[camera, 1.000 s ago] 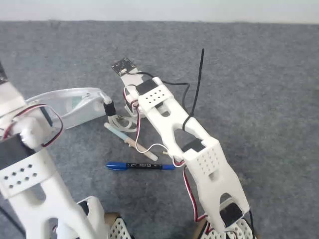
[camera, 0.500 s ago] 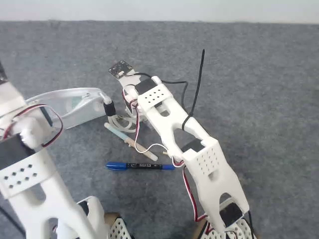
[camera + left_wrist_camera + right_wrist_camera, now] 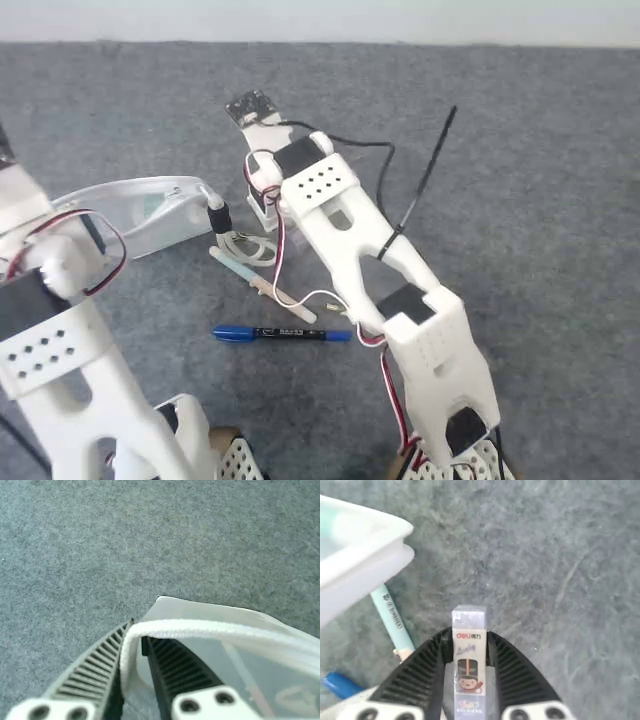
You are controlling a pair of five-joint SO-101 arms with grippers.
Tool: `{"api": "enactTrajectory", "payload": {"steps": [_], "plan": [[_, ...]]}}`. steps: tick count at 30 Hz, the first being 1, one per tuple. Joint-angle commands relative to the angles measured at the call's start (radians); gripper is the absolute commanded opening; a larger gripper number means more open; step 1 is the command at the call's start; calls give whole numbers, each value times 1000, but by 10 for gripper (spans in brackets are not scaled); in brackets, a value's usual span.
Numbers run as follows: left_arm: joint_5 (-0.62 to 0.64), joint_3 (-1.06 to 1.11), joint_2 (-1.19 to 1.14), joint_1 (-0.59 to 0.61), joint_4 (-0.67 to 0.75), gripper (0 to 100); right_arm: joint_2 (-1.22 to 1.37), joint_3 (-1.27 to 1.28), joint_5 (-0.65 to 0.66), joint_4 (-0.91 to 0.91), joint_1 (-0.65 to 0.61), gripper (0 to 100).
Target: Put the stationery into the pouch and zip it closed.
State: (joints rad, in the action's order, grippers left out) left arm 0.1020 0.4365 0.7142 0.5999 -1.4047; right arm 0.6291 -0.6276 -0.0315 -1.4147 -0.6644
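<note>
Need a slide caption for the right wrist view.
Right gripper holds an eraser; a pale pen and the pouch are close by.

The translucent white pouch (image 3: 140, 215) had its thick rim pinched by the left gripper (image 3: 137, 630). The right gripper (image 3: 468, 634) clamped a small printed white eraser (image 3: 468, 660) lengthwise. A pale teal pen (image 3: 262, 283) lay slantwise just beside the pouch, a blue marker (image 3: 282, 334) near it.
</note>
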Motion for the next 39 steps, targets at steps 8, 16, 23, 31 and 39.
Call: {"api": "enactTrajectory", "payload": {"steps": [8,16,23,31,39], "plan": [[11,36,-46,8,8,9,-242,-52,-86,-104,4,6],[11,36,-46,8,8,9,-320,-46,-94,-173,2,6],[35,36,-46,8,8,9,-433,155,-97,-73,-50,6],[35,36,-46,8,8,9,-765,588,-140,237,-62,5],[35,36,-46,8,8,9,-958,732,-135,306,-64,6]]}}
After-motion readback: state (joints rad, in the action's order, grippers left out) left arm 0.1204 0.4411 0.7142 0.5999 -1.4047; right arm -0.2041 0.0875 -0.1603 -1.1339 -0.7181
